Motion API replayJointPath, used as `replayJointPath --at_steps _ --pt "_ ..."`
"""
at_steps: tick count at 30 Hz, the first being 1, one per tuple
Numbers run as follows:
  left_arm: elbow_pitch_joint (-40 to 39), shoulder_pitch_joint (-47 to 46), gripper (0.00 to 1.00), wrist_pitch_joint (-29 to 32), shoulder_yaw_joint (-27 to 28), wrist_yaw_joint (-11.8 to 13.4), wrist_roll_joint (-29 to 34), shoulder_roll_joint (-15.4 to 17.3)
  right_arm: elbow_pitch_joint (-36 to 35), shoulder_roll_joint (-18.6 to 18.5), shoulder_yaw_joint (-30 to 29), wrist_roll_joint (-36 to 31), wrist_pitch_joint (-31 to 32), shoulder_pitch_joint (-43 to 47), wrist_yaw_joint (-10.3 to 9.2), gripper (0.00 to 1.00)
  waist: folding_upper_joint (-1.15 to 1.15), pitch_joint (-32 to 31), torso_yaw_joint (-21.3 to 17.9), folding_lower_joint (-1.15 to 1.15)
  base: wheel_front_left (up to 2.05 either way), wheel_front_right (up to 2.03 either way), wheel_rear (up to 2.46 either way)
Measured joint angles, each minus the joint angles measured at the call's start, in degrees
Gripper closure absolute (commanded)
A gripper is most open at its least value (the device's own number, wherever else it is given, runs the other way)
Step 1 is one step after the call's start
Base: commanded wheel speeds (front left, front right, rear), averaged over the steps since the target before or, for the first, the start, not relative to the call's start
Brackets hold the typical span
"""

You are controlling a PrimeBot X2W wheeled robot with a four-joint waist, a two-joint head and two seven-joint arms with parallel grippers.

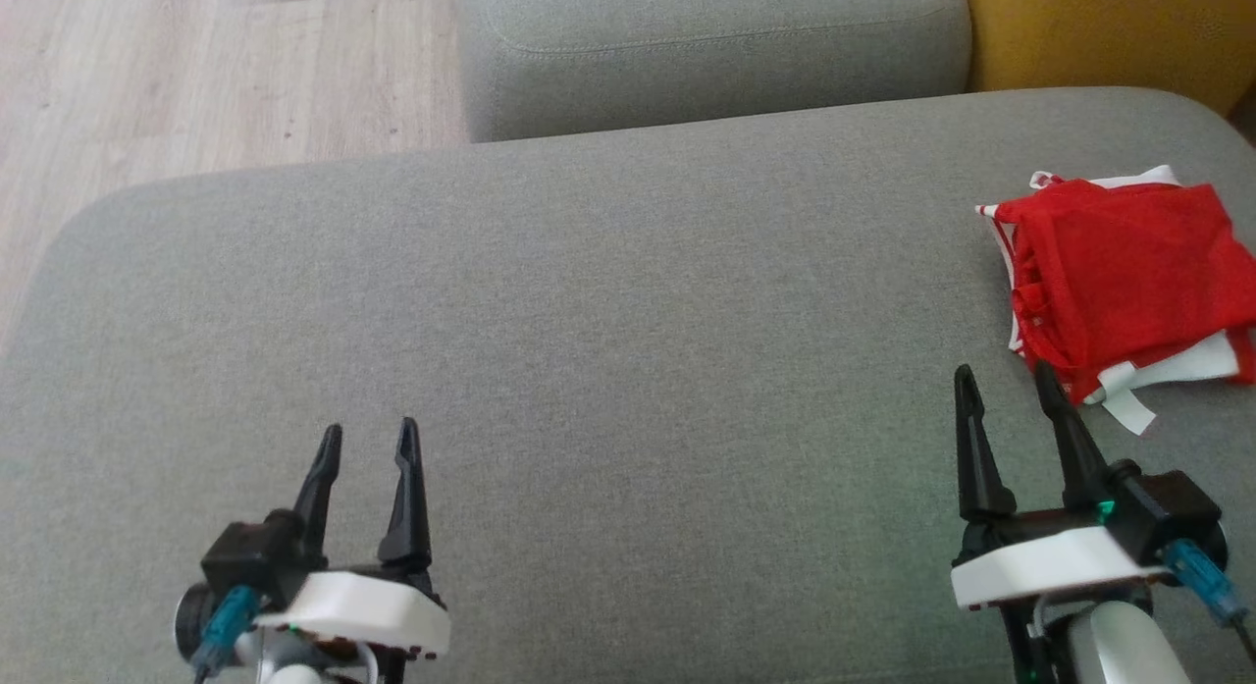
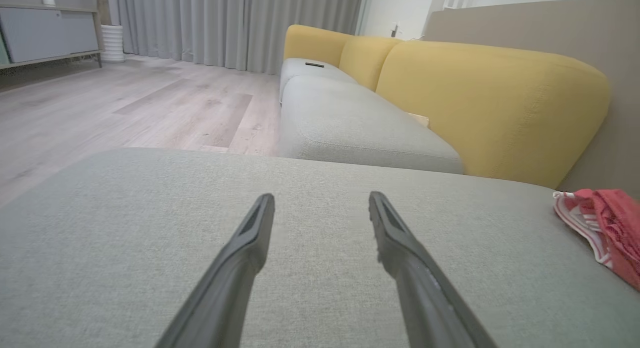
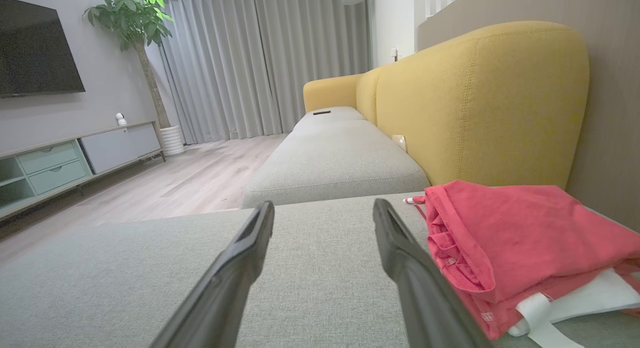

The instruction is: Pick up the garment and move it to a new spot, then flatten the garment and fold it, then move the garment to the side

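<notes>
The garment (image 1: 1128,272), red with white trim, lay folded in a flat bundle at the far right end of the grey sofa seat (image 1: 589,321), close to the yellow backrest (image 3: 475,98). Just beside its near edge hung the right gripper (image 1: 1006,372), its fingers (image 1: 976,448) spread apart and holding nothing. One tip was close to the cloth, though I couldn't tell whether it touched. The left gripper (image 1: 371,427) sat well apart from it over bare seat, likewise spread and empty. Beyond were a second grey seat (image 1: 706,46), pale wooden floor (image 1: 196,76) and grey curtains (image 3: 240,63).
</notes>
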Motion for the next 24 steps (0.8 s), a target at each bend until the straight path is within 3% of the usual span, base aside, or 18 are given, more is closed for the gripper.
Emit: replayJointPath --at_steps 24 --pt "2.5 0.0 0.0 0.0 0.6 0.2 -0.9 0.0 0.4 0.0 0.9 0.0 -0.1 0.0 0.0 0.0 0.0 -0.2 -0.1 0.0 0.0 0.0 0.0"
